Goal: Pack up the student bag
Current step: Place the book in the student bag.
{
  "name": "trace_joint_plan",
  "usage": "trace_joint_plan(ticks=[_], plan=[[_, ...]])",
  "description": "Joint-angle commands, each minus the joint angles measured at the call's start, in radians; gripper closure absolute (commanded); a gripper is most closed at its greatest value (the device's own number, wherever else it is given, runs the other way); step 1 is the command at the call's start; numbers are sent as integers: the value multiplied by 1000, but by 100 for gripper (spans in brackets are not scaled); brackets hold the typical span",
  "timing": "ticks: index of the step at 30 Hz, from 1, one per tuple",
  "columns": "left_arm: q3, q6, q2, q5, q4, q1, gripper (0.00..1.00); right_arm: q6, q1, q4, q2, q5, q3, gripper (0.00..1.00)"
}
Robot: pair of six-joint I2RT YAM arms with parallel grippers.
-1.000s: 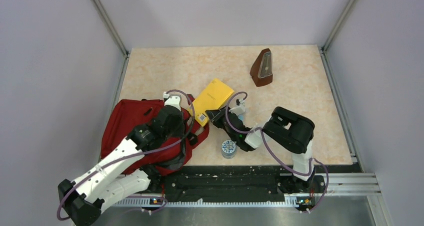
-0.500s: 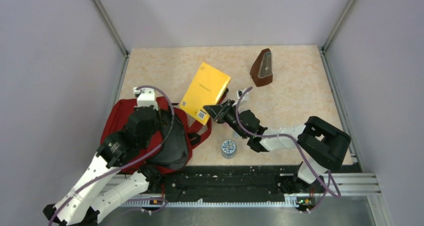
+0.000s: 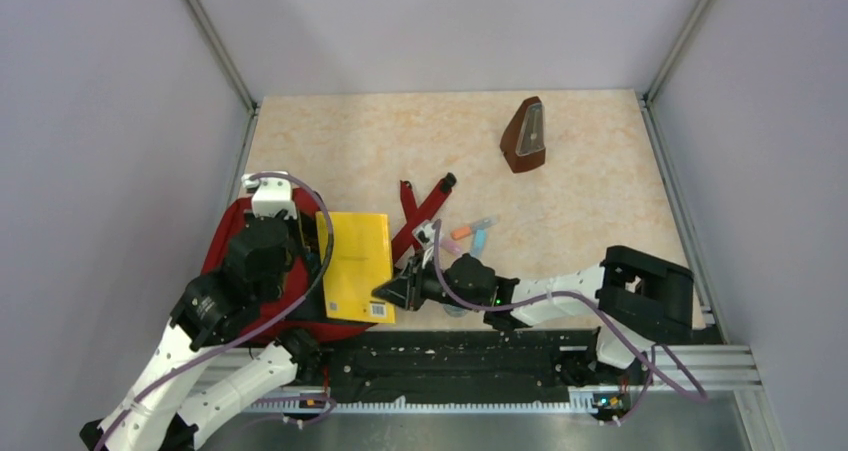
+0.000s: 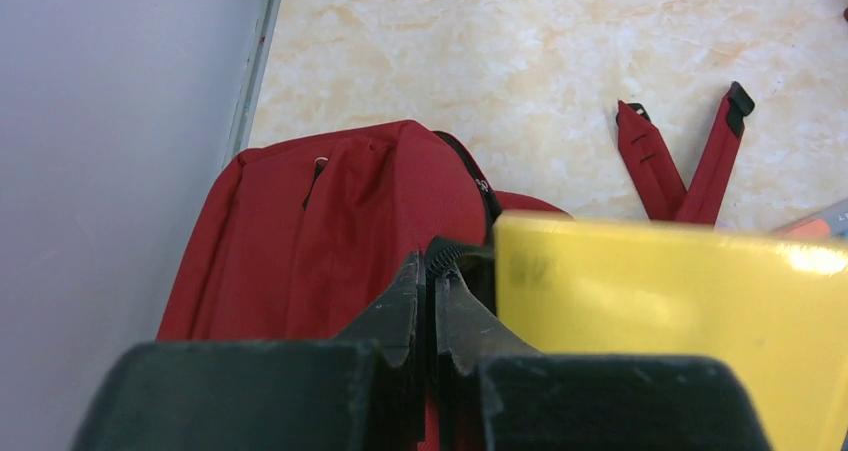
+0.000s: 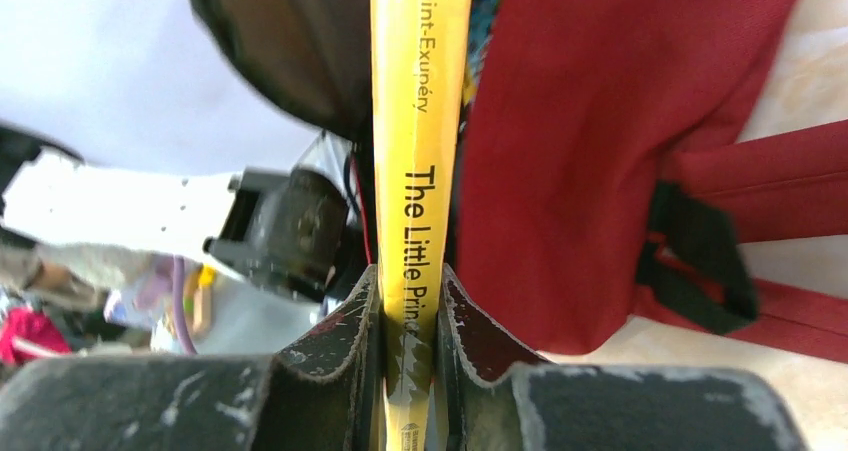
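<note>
The bag lies at the near left corner of the table, with its straps trailing out toward the middle. Step in hand: loading the book into the bag. The left gripper has its jaws together at the black zipper rim of the opening and appears to pinch that rim, holding the mouth apart. The right gripper is clamped across the book at the near end of its spine. The book hangs cover-up over the bag. Its far end is not yet in the opening. Next move, as judged: drive the book along its own length into the mouth, in line with the opening, so that no corner catches on zipper or fabric. Release only once most of the book is inside. Pens lie near the straps and a metronome stands at the far side, none of them packed.
</note>
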Motion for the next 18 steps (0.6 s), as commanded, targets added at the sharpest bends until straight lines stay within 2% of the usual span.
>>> trace_joint_plan(ticks=[1,10,18], plan=[[58,33,20,8,62,-2,100,-131,41,44,9,-42,86,100],[76,55,42,32,100,-2,100,-198,46,-112,148,-130,234,100],[50,94,24,107,129,-2,100,-172,32,-69,208,-96,382,100]])
